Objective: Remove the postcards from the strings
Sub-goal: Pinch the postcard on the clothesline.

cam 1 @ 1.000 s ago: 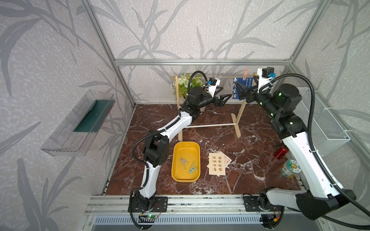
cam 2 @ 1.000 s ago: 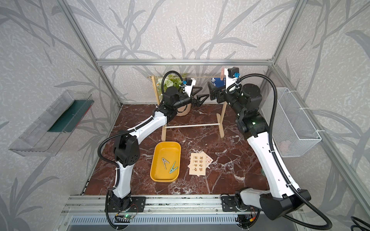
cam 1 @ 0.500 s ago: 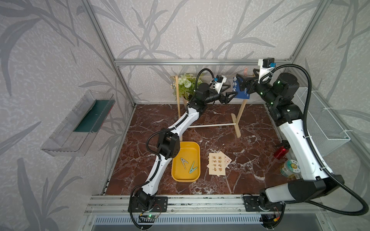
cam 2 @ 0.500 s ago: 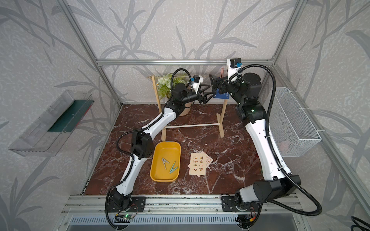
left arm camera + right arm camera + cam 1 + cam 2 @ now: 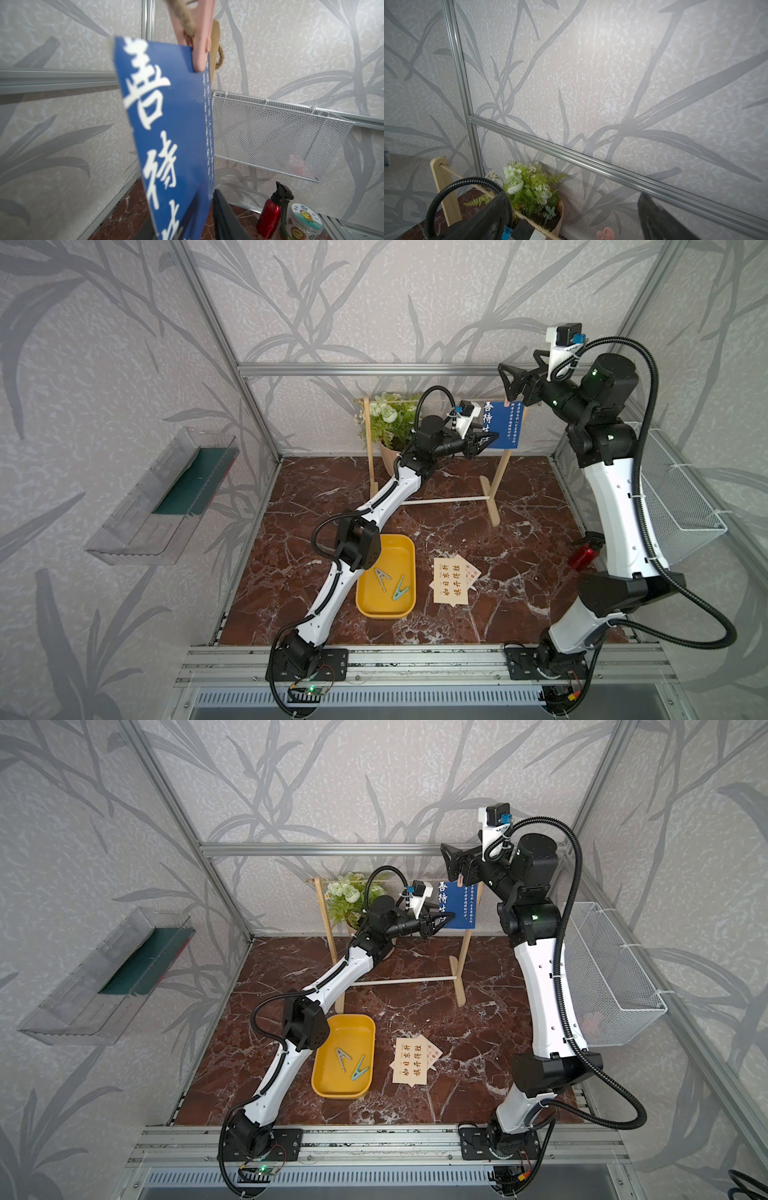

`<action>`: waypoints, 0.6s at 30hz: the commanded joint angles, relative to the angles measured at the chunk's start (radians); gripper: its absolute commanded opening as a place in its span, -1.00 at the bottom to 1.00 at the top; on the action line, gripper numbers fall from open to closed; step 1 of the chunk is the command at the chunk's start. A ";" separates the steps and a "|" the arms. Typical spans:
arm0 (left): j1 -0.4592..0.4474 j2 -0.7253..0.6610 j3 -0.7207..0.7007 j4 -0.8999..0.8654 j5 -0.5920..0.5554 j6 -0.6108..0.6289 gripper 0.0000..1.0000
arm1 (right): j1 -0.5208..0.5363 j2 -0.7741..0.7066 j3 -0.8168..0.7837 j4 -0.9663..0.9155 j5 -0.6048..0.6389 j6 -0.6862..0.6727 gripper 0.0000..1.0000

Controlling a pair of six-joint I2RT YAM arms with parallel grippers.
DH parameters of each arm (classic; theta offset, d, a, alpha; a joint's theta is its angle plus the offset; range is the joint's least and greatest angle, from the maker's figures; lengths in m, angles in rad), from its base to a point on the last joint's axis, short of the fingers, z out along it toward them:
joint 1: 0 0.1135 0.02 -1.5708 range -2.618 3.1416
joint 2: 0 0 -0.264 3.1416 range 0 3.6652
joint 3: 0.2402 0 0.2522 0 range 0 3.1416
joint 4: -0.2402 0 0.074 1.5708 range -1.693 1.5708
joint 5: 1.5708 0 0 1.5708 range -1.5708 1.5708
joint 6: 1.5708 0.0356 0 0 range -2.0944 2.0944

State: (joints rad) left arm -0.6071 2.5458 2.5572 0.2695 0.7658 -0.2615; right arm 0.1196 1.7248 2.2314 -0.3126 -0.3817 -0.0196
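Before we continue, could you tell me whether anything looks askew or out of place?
Nothing damaged. The two cream cards lie overlapped and skewed on the floor beside the tray, one poking out under the other. The blue card hangs from the string by one pink peg.

The brown marble tabletop [image 5: 519, 531] carries a wooden rack [image 5: 494, 506] standing just under the left claw [image 5: 483, 443], a potted plant [image 5: 392, 427] to that claw's left, a yellow tray [image 5: 376, 601] and two overlapping cream cards [image 5: 451, 585] well nearer the robot's base, and a red spray bottle [image 5: 582, 558] far to its right.
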 commanded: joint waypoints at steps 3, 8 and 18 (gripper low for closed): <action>0.002 -0.029 -0.013 0.047 0.015 0.004 -0.58 | -0.003 0.050 0.053 -0.055 -0.030 -0.032 0.91; 0.004 -0.036 -0.018 0.055 0.012 0.001 -0.93 | -0.026 0.119 0.184 -0.146 -0.060 -0.021 0.91; 0.023 -0.100 -0.089 0.080 0.010 -0.006 -1.00 | -0.039 0.185 0.319 -0.242 -0.068 -0.035 0.91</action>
State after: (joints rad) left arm -0.5980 2.5233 2.4935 0.3145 0.7689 -0.2634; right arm 0.0883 1.9022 2.5309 -0.5236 -0.4320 -0.0498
